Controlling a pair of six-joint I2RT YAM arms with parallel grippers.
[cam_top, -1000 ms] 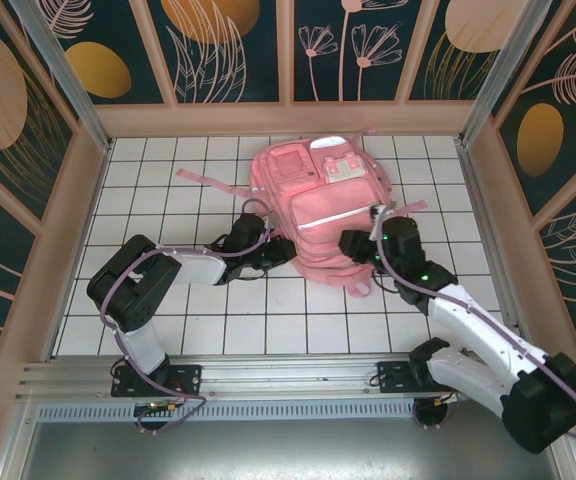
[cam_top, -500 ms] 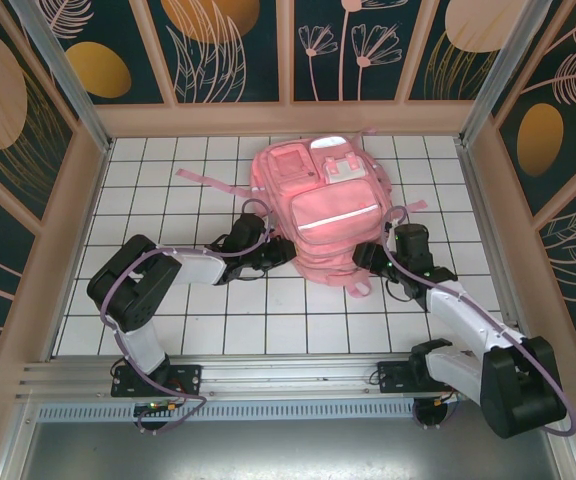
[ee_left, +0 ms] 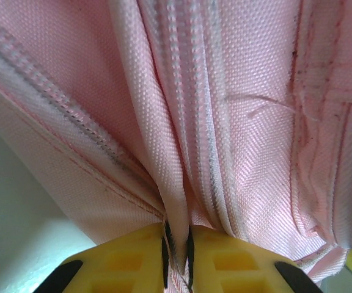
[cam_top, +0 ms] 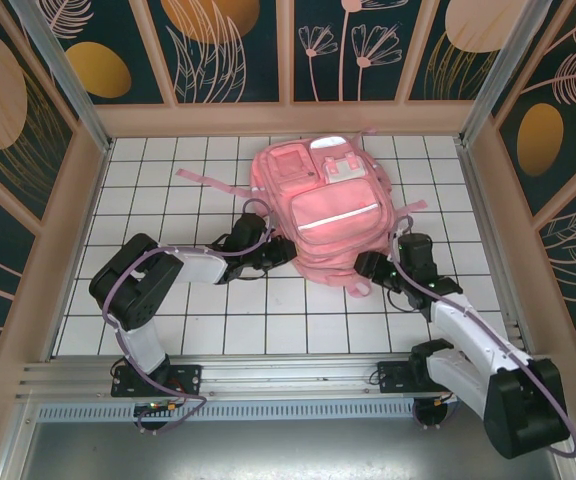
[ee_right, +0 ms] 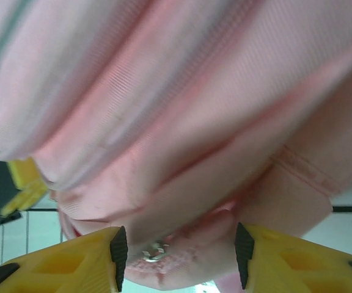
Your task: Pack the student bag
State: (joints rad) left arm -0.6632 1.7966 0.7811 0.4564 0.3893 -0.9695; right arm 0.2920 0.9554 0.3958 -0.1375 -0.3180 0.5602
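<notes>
Student bag (cam_top: 323, 205) lay flat near the far edge of the table (cam_top: 168, 300), about centre. Left gripper (ee_left: 177, 253) clamped on a fabric fold (bag's near-left side). Right gripper (ee_right: 179, 253) jaws apart, straddling the bag's near edge.

Cloth of student bag (ee_left: 243, 122) — coarse pink weave, stitched seams; left claw (ee_left: 177, 253) — matt yellow plastic; counter (cam_top: 268, 310) smooth, white.

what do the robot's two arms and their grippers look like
The left arm and right arm have white tubular links between bulky black joint housings, each trailing a lilac cable. The left gripper and right gripper each have two yellow plastic fingers with moulded recesses and black inner pads.
</notes>
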